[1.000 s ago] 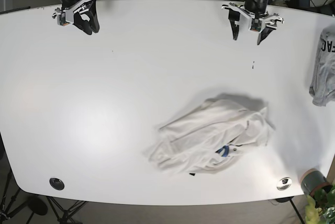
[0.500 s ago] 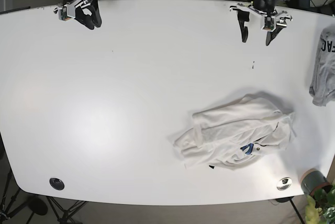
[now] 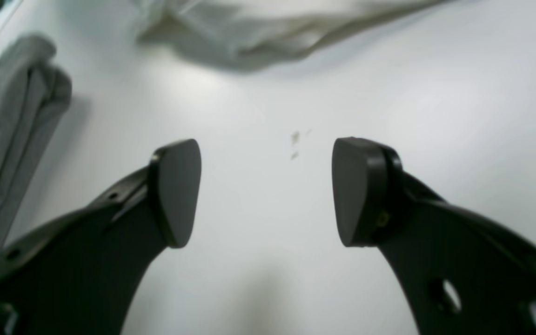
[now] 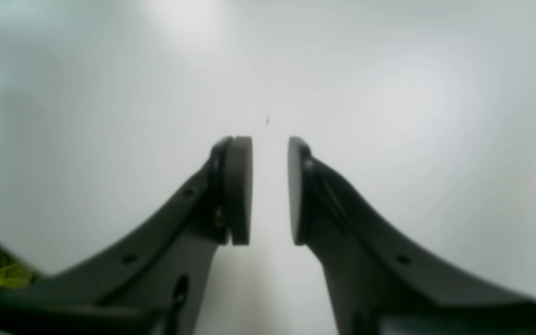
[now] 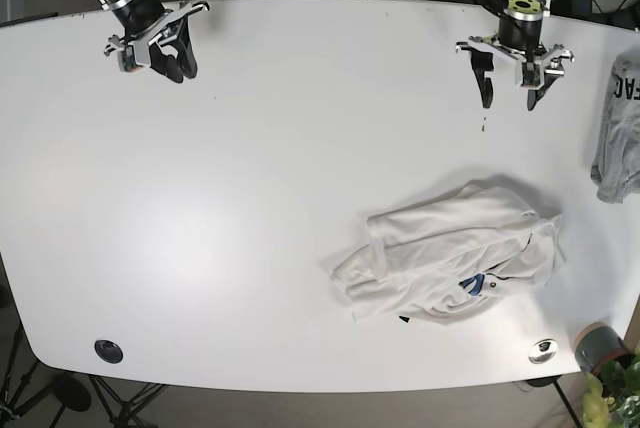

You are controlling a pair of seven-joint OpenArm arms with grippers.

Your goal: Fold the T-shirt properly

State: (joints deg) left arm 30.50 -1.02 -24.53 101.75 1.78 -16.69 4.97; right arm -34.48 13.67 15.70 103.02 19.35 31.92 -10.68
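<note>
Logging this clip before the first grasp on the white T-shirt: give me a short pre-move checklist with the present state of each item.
1. Left gripper open and empty: ok; its fingers stand wide apart over bare table.
2. Right gripper ready to grasp: not ok; its fingers are nearly closed, with only a narrow gap.
3. White T-shirt untouched and free: ok; it lies crumpled, clear of both grippers.
4. T-shirt spread flat for folding: not ok; it is bunched.
5. Grey garment clear of the T-shirt: ok; it lies apart at the table's edge.
</note>
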